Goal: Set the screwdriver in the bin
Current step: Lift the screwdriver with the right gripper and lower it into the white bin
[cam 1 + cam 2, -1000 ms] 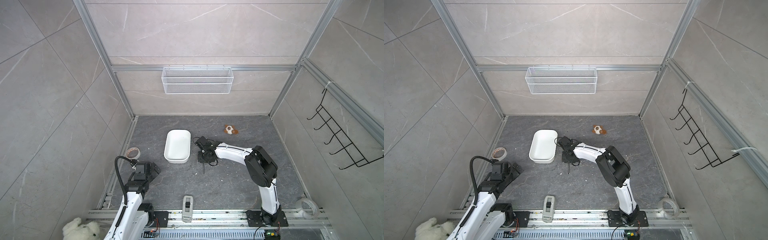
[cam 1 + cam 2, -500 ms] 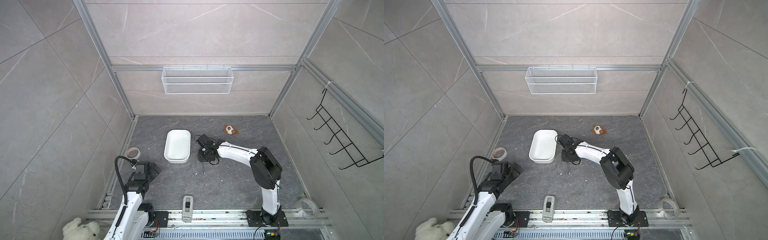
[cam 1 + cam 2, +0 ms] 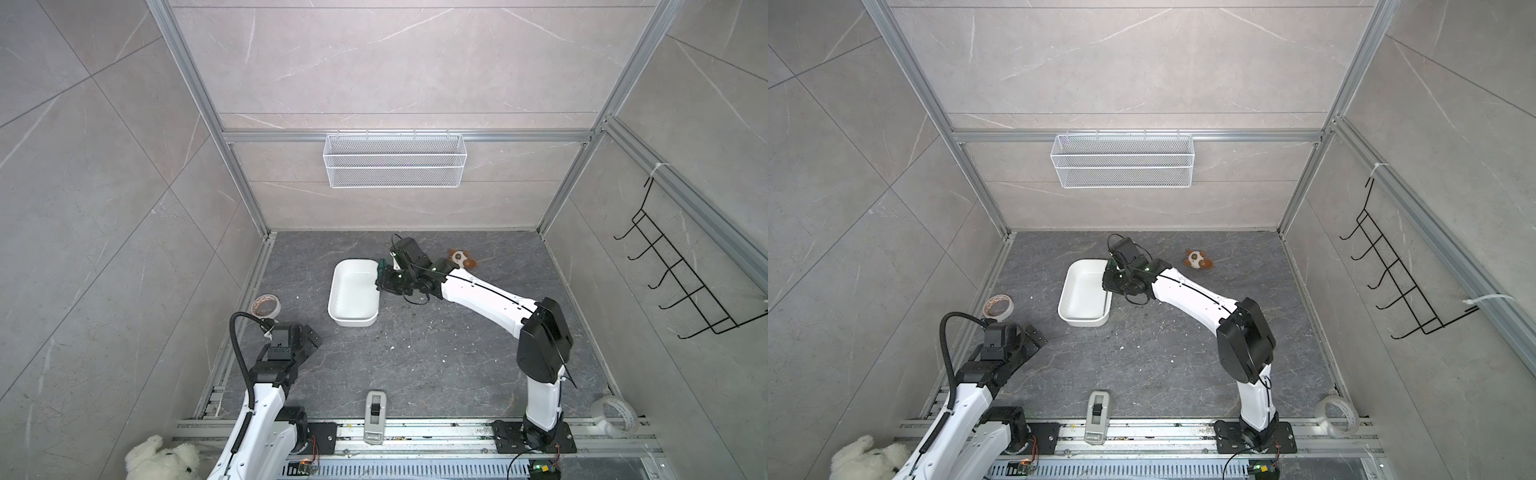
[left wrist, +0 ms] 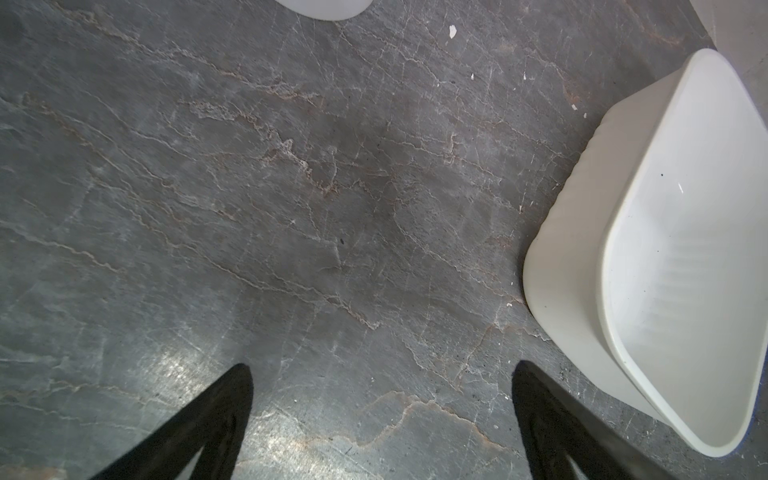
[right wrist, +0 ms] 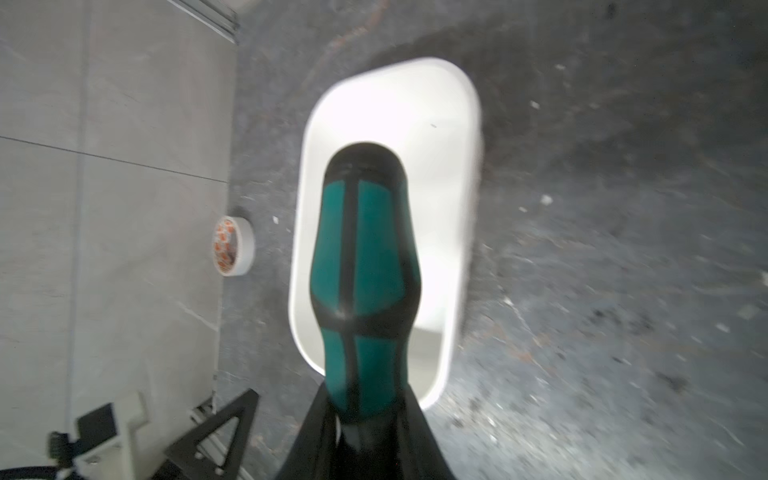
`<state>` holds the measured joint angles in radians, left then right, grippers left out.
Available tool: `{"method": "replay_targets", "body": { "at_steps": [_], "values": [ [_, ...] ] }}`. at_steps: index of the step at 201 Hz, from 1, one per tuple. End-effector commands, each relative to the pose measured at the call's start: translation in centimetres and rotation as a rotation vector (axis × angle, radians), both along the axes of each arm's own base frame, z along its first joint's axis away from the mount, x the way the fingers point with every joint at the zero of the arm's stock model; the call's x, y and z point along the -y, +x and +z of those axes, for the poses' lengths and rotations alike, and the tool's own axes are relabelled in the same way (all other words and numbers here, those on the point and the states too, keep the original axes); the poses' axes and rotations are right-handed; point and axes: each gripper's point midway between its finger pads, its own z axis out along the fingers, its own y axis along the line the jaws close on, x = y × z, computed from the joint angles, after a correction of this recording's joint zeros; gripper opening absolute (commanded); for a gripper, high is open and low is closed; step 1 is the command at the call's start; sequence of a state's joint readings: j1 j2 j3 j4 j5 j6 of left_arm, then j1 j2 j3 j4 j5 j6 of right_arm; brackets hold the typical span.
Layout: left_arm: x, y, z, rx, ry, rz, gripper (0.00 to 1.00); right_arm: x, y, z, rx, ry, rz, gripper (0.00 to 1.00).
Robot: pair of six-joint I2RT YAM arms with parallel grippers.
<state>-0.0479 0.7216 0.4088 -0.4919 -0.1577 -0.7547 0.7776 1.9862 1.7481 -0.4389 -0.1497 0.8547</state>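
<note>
The right jaws clench the slim screwdriver with a green-and-black handle (image 5: 365, 270), its handle end at the far right corner of the white rectangular plastic tub (image 3: 353, 322) mid-worktop. The left jaws stand spread and empty over the grey stone-patterned worktop (image 4: 291, 187), near left.

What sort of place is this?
Likely a robot test cell: tile panels in an aluminium frame, a hanging wire basket, two arms bolted to a front rail.
</note>
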Motion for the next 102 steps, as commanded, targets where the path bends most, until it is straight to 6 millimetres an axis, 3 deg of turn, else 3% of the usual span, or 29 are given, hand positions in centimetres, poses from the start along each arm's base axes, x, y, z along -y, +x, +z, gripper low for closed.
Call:
{"method": "replay_targets", "body": {
  "at_steps": [1, 60, 102],
  "values": [
    [-0.3, 0.5, 0.8, 0.027, 0.023, -0.002, 1.00, -3.9, 0.2, -0.7, -0.059, 0.069, 0.038, 0.21],
    [-0.2, 0.6, 0.9, 0.026, 0.023, -0.005, 1.00, -6.3, 1.6, -5.2, -0.183, 0.047, 0.005, 0.25],
    [-0.2, 0.6, 0.9, 0.029, 0.022, -0.005, 1.00, -6.4, 1.7, -6.7, -0.220, 0.039, -0.012, 0.29]
  ]
}}
